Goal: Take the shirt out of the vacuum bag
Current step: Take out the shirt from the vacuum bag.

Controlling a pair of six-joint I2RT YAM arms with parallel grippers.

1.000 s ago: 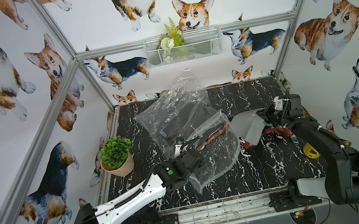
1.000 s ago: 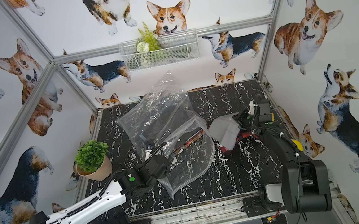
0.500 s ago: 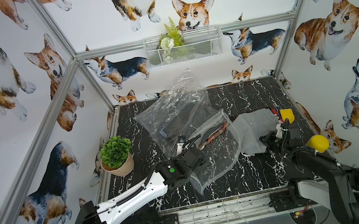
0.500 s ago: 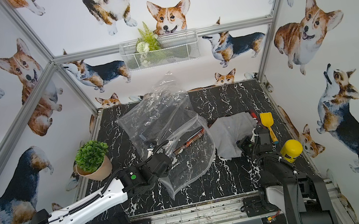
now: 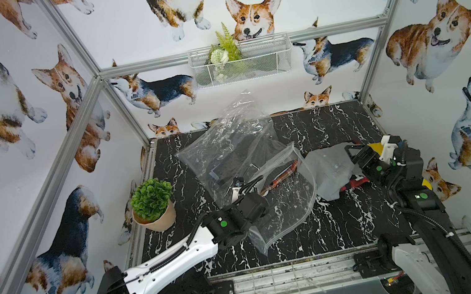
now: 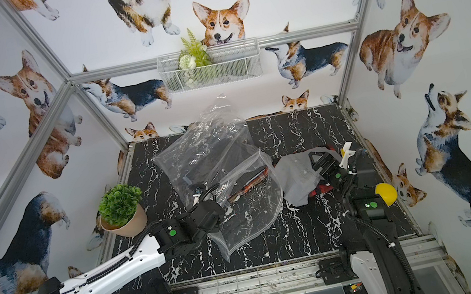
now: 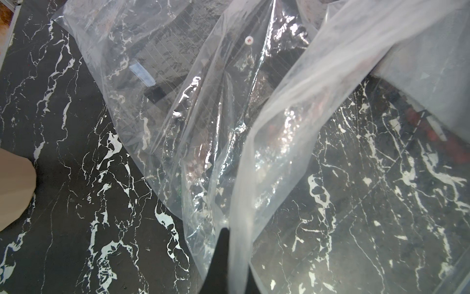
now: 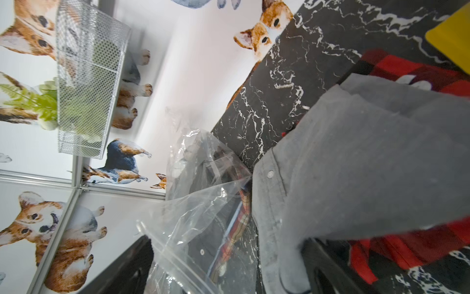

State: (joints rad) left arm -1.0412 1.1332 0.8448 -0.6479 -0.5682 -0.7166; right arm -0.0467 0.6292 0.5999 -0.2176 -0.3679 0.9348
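1. In both top views the vacuum bag (image 5: 238,153) (image 6: 212,155) lies mid-table (image 5: 340,227). Its long axis runs far to near, its far end stands up crumpled, and its zip-seal mouth faces near and right.
2. The left tool (image 5: 238,186) is clenched on the bag's film. The right tool (image 5: 354,157) has its jaws spread over the grey shirt's right edge and grips nothing.
3. The grey shirt (image 5: 328,170) (image 6: 295,176) lies bunched just right of the bag's mouth, outside it, on a red checked cloth (image 5: 353,184). I cannot tell which way it points.
4. In the left wrist view, the bag (image 7: 203,101) runs pinched between the dark fingers (image 7: 222,244), with its white valve (image 7: 248,40) farther along.
5. In the right wrist view, the shirt's (image 8: 368,165) buttoned edge sits beside the bag's (image 8: 203,203) mouth.
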